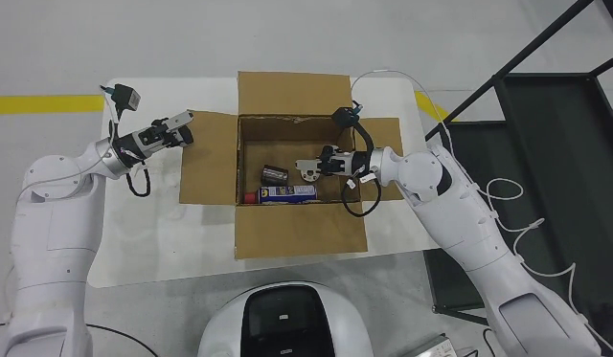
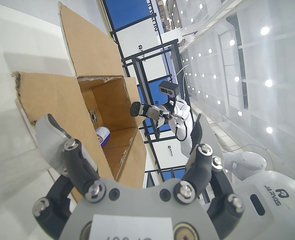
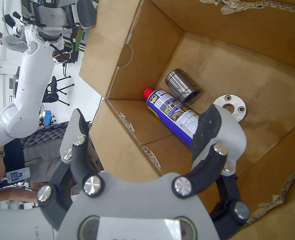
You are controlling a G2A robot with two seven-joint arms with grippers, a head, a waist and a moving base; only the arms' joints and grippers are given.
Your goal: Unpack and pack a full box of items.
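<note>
A white table (image 1: 153, 233) carries an open cardboard box (image 1: 297, 94) with all four flaps folded outward. The grey floor around it has a yellow line (image 1: 48, 103) behind the box's left side.

Three things lie on the box's floor. A blue spray can (image 3: 173, 114) with a red cap lies on its side along the wall nearest the robot, with the cap pointing to the box's left wall. A short metal cylinder (image 3: 183, 86) lies just beside the can, farther into the box. A round metal flange (image 3: 231, 107) with holes lies flat near the cylinder, toward the box's right side.

The right gripper (image 3: 145, 116) hangs over the box's opening, in its right half, above the flange. Its jaws are spread wide and hold nothing.

The left gripper (image 2: 122, 123) hovers outside the box, at the outer edge of the box's left flap. It points toward the box, and its jaws are also wide apart and hold nothing. From there the can's end (image 2: 103, 134) and the flange (image 2: 93, 116) show past the box's left wall.

A black metal rack (image 1: 536, 108) stands beyond the box's right side, off the table.
</note>
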